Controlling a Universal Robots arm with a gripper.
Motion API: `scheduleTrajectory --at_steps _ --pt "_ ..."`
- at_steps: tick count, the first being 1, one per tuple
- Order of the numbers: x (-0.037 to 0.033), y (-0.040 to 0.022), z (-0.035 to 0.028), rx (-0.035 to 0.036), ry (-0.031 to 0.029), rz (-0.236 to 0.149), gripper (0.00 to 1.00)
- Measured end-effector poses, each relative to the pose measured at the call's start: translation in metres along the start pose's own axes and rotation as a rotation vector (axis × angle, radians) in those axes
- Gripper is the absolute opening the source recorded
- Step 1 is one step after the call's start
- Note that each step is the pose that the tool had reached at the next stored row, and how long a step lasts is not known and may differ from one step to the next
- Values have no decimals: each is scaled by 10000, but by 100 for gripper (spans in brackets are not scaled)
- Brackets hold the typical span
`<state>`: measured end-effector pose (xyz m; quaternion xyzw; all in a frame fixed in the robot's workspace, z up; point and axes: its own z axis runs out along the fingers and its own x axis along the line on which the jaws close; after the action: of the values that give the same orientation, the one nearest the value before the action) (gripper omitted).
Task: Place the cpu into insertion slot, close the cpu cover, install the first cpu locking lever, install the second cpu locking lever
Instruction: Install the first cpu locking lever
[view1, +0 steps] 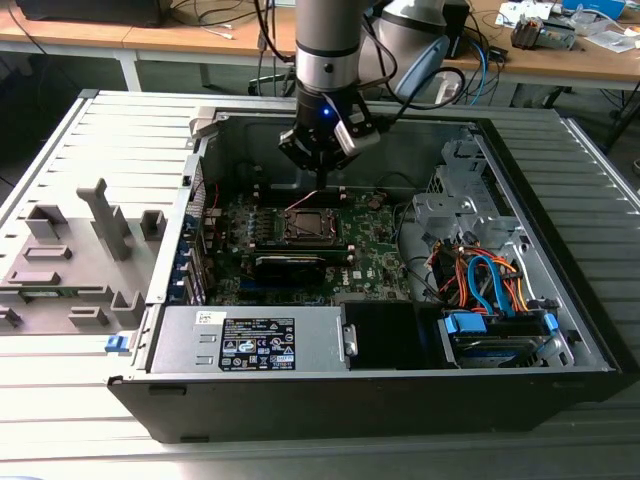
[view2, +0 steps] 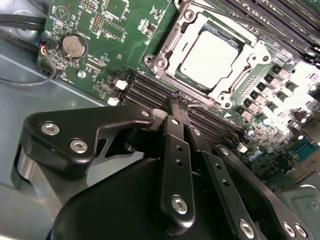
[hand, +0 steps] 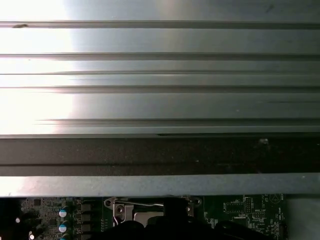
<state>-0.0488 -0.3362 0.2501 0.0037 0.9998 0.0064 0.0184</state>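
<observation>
The cpu (view2: 212, 50), a silvery square chip, lies in the insertion slot (view1: 312, 226) on the green board. The cpu cover (view2: 172, 37) is folded down flat around it, its window showing the chip's face. My gripper (view2: 178, 101) hangs just above the slot's edge in the second wrist view, its two black fingers (view2: 175, 145) pressed together. A thin metal locking lever (view2: 207, 104) slants up from the socket's corner to the fingertips; I cannot tell whether it is clamped. In the exterior view my gripper (view1: 319, 178) hovers over the slot's far side.
Black memory slots (view2: 147, 90) lie beside the socket, and a coin battery (view2: 73, 46) sits further off. A long black card (view1: 292, 265), the power supply (view1: 250, 340) and a cable bundle (view1: 482, 280) fill the case. A grey fixture (view1: 90, 240) stands at the exterior view's left.
</observation>
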Motion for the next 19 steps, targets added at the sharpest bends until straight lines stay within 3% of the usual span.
scheduleTrajectory --at_steps 19 --pt "-107 1 6 0 0 -1 11"
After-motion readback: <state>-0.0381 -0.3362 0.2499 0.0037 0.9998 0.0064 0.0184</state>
